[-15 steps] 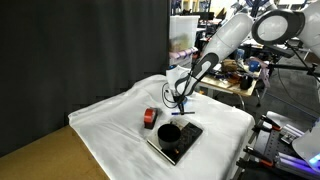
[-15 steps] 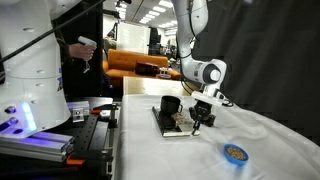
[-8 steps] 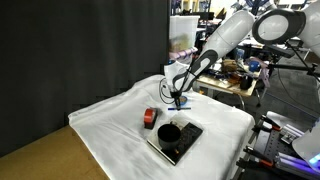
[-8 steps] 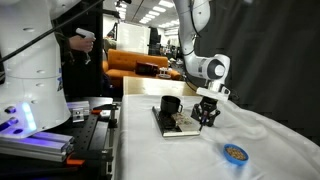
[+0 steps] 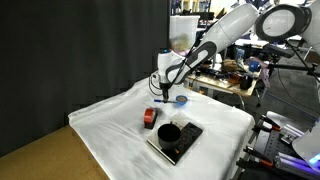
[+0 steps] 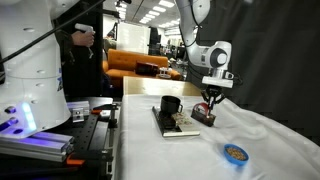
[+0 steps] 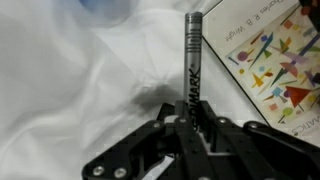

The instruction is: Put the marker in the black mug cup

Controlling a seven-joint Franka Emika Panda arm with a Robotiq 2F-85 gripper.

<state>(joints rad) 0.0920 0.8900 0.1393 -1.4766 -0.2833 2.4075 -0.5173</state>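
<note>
Raised higher, gripper point(image 7: 190, 122) clamps the marker point(image 7: 192, 60) over open cloth point(image 5: 108, 113), apart from black mug cup point(image 5: 170, 131).

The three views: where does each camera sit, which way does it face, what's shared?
Exterior view: raised, off a table corner, facing the black curtain; arm and gripper show.
Exterior view: near table height, facing the black mug cup; gripper shows.
Wrist view: behind the gripper, looking down the marker at the cloth.
Shared: the blue object shows in all three.
</note>
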